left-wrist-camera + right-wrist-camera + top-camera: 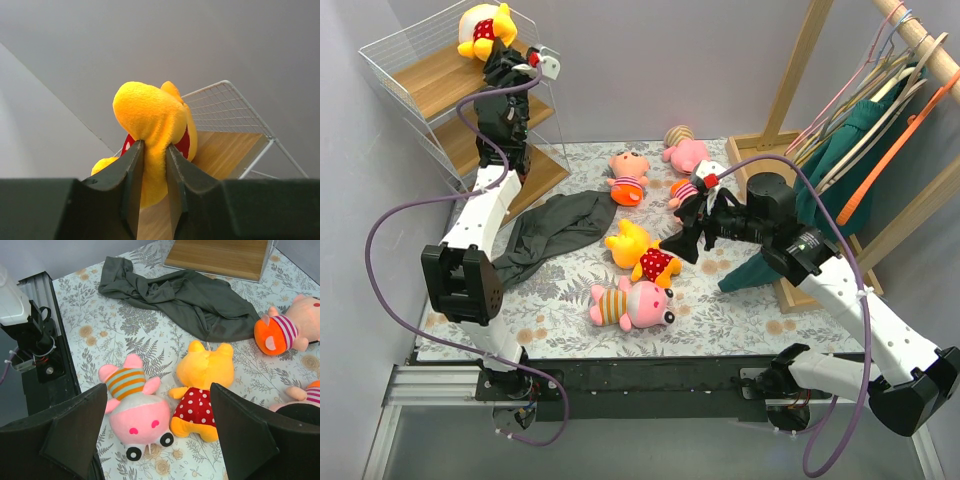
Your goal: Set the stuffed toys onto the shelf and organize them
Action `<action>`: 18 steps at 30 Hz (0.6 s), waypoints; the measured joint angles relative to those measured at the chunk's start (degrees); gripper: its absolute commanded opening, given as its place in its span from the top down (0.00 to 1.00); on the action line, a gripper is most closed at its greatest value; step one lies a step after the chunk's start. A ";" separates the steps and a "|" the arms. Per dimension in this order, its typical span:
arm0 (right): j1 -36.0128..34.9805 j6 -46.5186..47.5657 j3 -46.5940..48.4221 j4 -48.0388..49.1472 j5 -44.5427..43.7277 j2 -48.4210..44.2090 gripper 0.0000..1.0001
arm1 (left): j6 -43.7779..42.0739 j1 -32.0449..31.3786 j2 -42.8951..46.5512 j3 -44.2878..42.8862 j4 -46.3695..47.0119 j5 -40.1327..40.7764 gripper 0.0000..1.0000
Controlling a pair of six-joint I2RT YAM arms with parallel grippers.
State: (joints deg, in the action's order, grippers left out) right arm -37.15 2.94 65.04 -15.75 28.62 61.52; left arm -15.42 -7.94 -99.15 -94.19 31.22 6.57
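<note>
My left gripper (503,52) is shut on a yellow bear in a red dotted shirt (485,30), held over the top board of the white wire shelf (430,75). In the left wrist view the fingers (134,165) pinch the bear (150,112) above the board (225,150). My right gripper (675,225) is open and empty above the table. It hovers over a second yellow bear (205,375) and a pink pig in a striped shirt (137,412). These two also show in the top view, the bear (642,250) and the pig (635,303). Three more plush toys (628,175) lie further back.
A dark grey cloth (555,230) lies on the floral table cover left of the toys, near the shelf's foot. A wooden clothes rack (910,45) with hangers and a green garment stands at the right. A black rail (650,375) runs along the near edge.
</note>
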 measured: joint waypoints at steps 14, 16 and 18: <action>0.00 0.02 0.24 -0.83 0.00 -0.28 0.09 | 1.55 0.28 -3.08 -0.59 -0.04 -1.40 0.48; 0.00 0.02 0.37 -0.87 0.00 -0.31 0.09 | 1.92 0.28 -3.50 -0.79 -0.24 -1.57 0.43; 0.00 0.02 0.55 -0.87 0.00 -0.33 0.09 | 2.25 0.28 -3.76 -1.36 -1.05 -1.77 0.40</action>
State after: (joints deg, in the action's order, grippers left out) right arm -37.15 2.96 65.58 -16.62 28.62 61.19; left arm -13.17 -7.66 -102.91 -95.55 30.17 4.80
